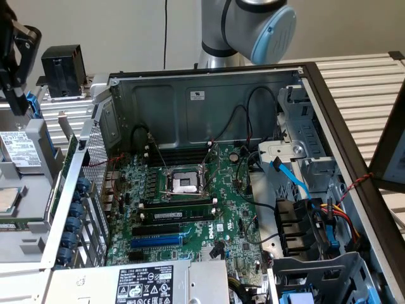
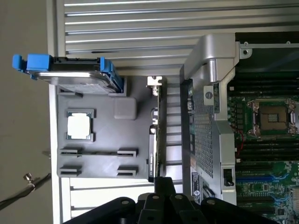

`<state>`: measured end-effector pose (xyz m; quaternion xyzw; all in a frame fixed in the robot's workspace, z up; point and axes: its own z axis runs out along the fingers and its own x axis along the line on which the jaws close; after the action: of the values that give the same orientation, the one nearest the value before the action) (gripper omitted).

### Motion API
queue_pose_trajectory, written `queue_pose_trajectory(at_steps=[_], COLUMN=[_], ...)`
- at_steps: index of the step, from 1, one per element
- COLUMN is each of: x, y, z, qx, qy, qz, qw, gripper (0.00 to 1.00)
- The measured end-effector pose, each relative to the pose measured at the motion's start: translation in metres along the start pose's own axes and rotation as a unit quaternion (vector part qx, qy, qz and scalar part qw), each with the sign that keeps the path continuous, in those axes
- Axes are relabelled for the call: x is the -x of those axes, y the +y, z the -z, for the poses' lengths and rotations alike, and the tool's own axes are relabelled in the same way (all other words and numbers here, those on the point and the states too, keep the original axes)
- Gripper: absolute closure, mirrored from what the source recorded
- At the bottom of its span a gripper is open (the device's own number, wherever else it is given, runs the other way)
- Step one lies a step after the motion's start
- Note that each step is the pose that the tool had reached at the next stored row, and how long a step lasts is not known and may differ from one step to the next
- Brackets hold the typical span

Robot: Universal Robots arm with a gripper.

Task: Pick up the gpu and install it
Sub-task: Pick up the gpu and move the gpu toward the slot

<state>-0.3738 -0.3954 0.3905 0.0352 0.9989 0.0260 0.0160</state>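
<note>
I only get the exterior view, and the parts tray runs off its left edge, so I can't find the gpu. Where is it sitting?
Observer: The gpu stands on edge along the side of the grey tray nearest the computer case.
Operator: Which way is its bracket?
Observer: The metal bracket is at the end toward the hard drive.
Operator: And the gripper?
Observer: The gripper is shut, its tips by the card's other end.

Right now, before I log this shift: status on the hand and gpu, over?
Hand shut, nothing seen in it, near the gpu. It stands on edge at gray tray, outside the case. Nothing seen in the way.
</note>
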Motion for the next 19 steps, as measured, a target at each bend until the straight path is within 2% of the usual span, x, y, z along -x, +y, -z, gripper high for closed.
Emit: queue_pose_trajectory(at_steps=[1, 2, 6, 11, 16, 19], x=[-0.002, -0.004, -0.011, -0.011, -0.011, -0.011], y=[0.0004, 0.0005, 0.0016, 0.0019, 0.0018, 0.0017], z=[-0.0004, -0.0007, -0.0036, -0.0124, -0.0204, -0.0259], qx=[0.0001, 0.0003, 0.0003, 0.0002, 0.0, 0.0001], qy=[-0.0026, -0.0039, -0.0046, -0.0037, -0.001, -0.0008], qz=[0.0, 0.0, 0.0, 0.0, 0.0, 0.0], qw=[1.0, 1.0, 1.0, 1.0, 1.0, 1.0], gripper=[0.89, 0.89, 0.89, 0.89, 0.89, 0.89])
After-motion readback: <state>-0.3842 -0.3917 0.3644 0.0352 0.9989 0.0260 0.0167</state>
